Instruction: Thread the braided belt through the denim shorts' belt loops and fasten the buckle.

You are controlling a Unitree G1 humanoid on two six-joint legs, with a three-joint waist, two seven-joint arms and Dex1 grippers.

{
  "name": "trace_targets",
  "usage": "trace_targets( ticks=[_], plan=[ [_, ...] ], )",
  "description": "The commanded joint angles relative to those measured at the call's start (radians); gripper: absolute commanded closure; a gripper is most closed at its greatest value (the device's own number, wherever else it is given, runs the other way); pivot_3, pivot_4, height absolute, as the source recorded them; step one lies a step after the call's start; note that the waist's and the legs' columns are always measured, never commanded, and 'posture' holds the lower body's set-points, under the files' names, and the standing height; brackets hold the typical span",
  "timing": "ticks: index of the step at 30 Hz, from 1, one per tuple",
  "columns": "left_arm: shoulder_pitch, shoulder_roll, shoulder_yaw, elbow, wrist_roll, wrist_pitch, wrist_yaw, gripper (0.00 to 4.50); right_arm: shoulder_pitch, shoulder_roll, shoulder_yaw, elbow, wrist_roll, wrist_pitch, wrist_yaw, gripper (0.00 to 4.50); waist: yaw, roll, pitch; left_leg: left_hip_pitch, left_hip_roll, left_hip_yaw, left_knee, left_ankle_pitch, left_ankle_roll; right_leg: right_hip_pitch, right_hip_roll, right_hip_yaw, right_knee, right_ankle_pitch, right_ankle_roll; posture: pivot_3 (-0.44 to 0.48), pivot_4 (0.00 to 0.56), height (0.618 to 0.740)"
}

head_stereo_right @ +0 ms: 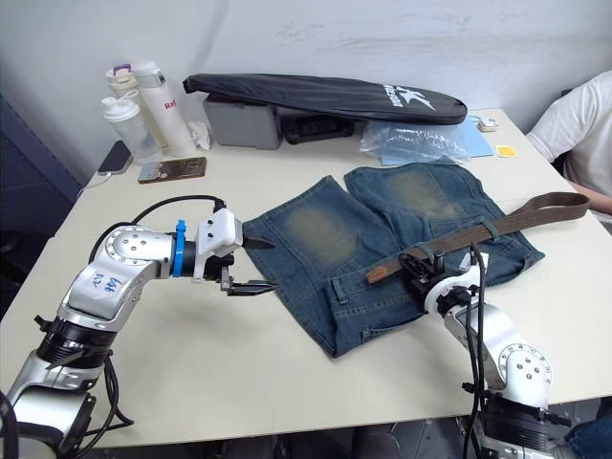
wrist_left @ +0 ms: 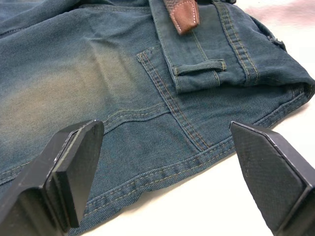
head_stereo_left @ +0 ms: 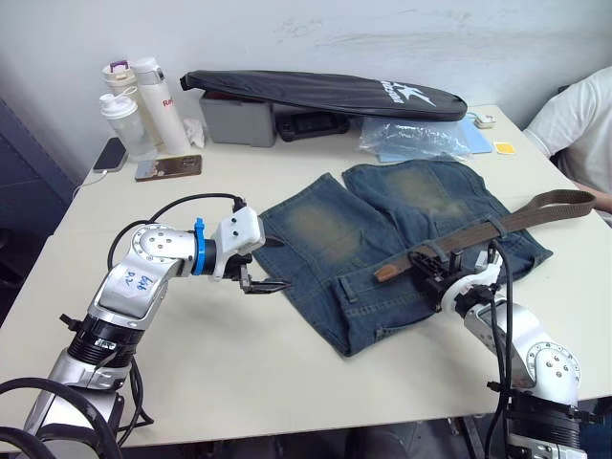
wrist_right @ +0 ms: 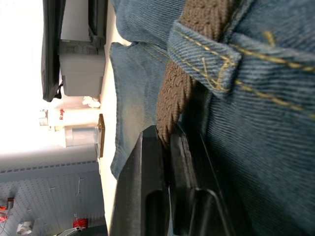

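Observation:
The denim shorts (head_stereo_left: 382, 239) lie flat in the middle of the table, waistband toward me. The braided belt (head_stereo_left: 516, 218) runs along the waistband, from its tan end (head_stereo_left: 385, 273) out past the shorts' right side. My right gripper (head_stereo_left: 432, 271) is shut on the belt just beside a belt loop (wrist_right: 206, 54); the right wrist view shows its fingers (wrist_right: 147, 187) pinching the braid. My left gripper (head_stereo_left: 263, 269) hovers open at the shorts' left edge, fingers (wrist_left: 74, 167) wide apart, facing another belt loop (wrist_left: 199, 67) and the tan end (wrist_left: 183, 14). The buckle is out of view.
A long black bag (head_stereo_left: 325, 94) lies over a grey box (head_stereo_left: 237, 120) at the back. Bottles (head_stereo_left: 143, 105) and a phone (head_stereo_left: 168, 167) stand at the back left, a plastic bag (head_stereo_left: 416, 139) at the back right. A person in white (head_stereo_left: 583, 124) sits at the right edge.

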Motion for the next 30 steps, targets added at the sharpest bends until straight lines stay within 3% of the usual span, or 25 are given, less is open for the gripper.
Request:
trace_targets(
  ticks=[1, 9, 13, 20, 26, 30],
  plan=[
    [-0.021, 0.005, 0.067, -0.035, -0.048, 0.032, 0.009, 0.00, 0.001, -0.039, -0.023, -0.074, 0.046, 0.021, -0.012, 4.48, 0.000, 0.001, 0.000, 0.000, 0.000, 0.000, 0.000, 0.000, 0.000, -0.001, 0.000, 0.000, 0.000, 0.000, 0.000, 0.000, 0.150, 0.622],
    [0.037, 0.041, 0.168, -0.124, -0.160, 0.119, -0.008, 0.00, -0.035, -0.087, 0.035, -0.198, 0.134, 0.044, -0.057, 4.48, -0.001, 0.001, 0.001, -0.001, 0.000, 0.000, 0.000, 0.000, 0.000, -0.001, -0.001, 0.000, 0.000, 0.000, 0.000, 0.000, 0.150, 0.622],
    [0.054, 0.053, 0.185, -0.147, -0.184, 0.133, -0.001, 0.00, -0.052, -0.073, 0.117, -0.245, 0.061, 0.039, -0.074, 4.48, -0.006, 0.000, 0.001, -0.001, 0.000, -0.002, 0.000, 0.000, 0.000, 0.001, -0.002, 0.001, -0.001, 0.000, 0.000, 0.000, 0.150, 0.622],
    [0.052, 0.060, 0.190, -0.160, -0.204, 0.156, 0.012, 0.00, 0.006, -0.026, 0.252, -0.274, -0.317, 0.009, 0.099, 4.48, -0.009, 0.000, 0.001, 0.001, 0.001, -0.002, -0.001, 0.000, 0.000, -0.001, 0.000, 0.001, -0.001, 0.000, 0.000, 0.000, 0.150, 0.622],
    [0.048, 0.067, 0.189, -0.160, -0.213, 0.169, 0.011, 0.00, 0.025, 0.024, 0.221, -0.250, -0.511, -0.086, 0.228, 4.48, -0.009, 0.000, 0.001, 0.001, -0.001, -0.001, -0.002, -0.001, 0.000, -0.001, 0.000, 0.000, -0.001, 0.000, 0.000, 0.000, 0.150, 0.622],
    [0.065, 0.074, 0.192, -0.144, -0.209, 0.154, 0.004, 0.00, 0.030, 0.025, 0.157, -0.242, -0.508, -0.090, 0.271, 4.48, -0.005, 0.001, 0.001, 0.000, -0.001, -0.001, -0.002, -0.001, -0.001, -0.001, 0.000, 0.000, -0.001, 0.000, 0.000, 0.000, 0.150, 0.622]
  ],
)
